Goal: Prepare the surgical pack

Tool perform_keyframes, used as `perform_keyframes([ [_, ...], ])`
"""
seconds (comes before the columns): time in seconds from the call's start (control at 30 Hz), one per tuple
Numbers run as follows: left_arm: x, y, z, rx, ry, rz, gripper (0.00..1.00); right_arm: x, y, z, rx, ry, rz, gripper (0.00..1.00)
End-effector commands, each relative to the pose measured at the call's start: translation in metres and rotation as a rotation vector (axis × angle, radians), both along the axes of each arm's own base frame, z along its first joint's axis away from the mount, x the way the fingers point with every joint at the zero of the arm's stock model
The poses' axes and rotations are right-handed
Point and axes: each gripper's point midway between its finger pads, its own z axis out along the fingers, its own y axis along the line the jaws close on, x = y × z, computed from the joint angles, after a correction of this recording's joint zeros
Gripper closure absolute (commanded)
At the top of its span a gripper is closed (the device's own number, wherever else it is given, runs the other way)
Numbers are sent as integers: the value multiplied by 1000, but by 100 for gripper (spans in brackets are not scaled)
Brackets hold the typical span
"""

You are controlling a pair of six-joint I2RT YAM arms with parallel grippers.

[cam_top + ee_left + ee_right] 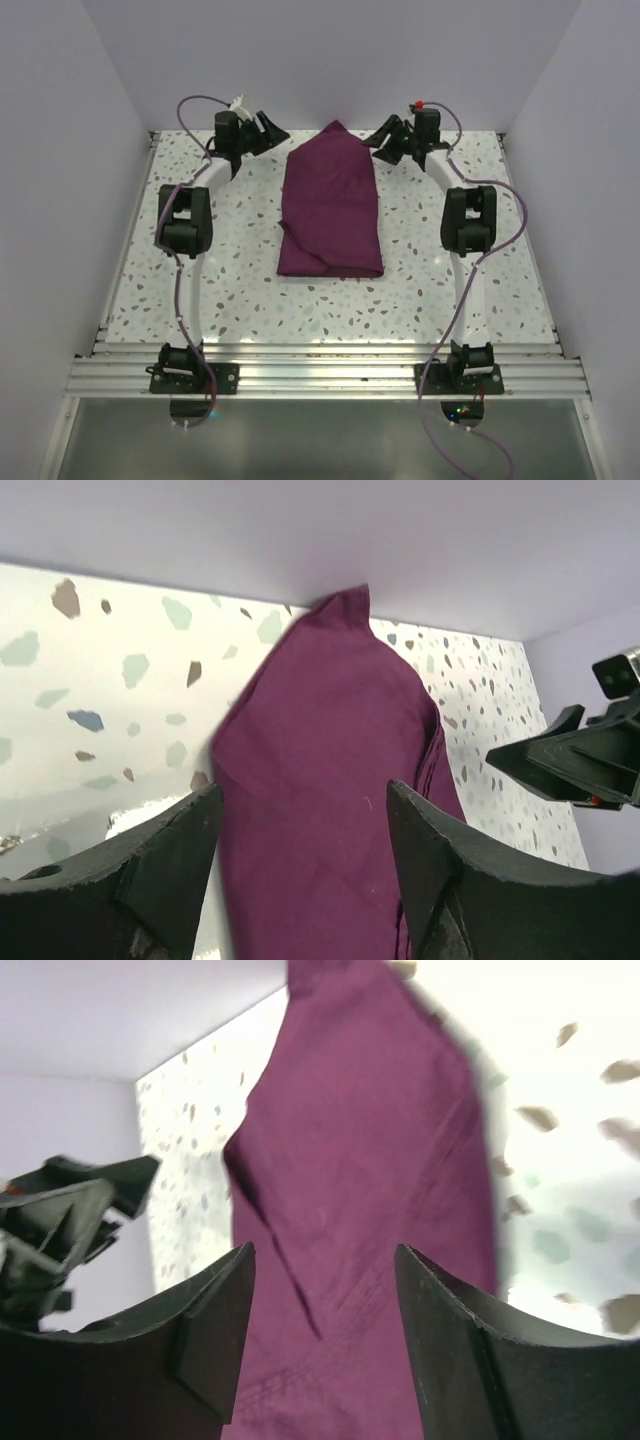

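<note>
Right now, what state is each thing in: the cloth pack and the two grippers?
surgical pack: folded shut into a long bundle, lying flat on the table, far end tapering to a point; contents not visible.
left gripper: open, jaws well apart, gripping nothing, at the pack's far left side.
right gripper: open, jaws well apart, gripping nothing, at the pack's far right side.

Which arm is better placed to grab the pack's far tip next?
Right, marginally: the right gripper hangs open almost against the surgical pack near its tip; the left gripper, also open, sits farther off.
</note>
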Motion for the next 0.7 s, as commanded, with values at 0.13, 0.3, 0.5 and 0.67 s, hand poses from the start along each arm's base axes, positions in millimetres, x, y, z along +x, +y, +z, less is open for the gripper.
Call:
perform_keyframes([
  [0.13,23,22,-13,56,-49,147,34,13,-34,-23,-195,3,-55,34],
  [0.3,24,5,-31,93,-76,129,33,21,-36,-59,-210,24,-23,34],
  [0.5,29,-4,-54,73,-58,121,31,22,-27,-91,-167,40,31,35],
  [0.67,30,-14,-71,53,-37,99,32,18,-13,-107,-123,67,64,37],
])
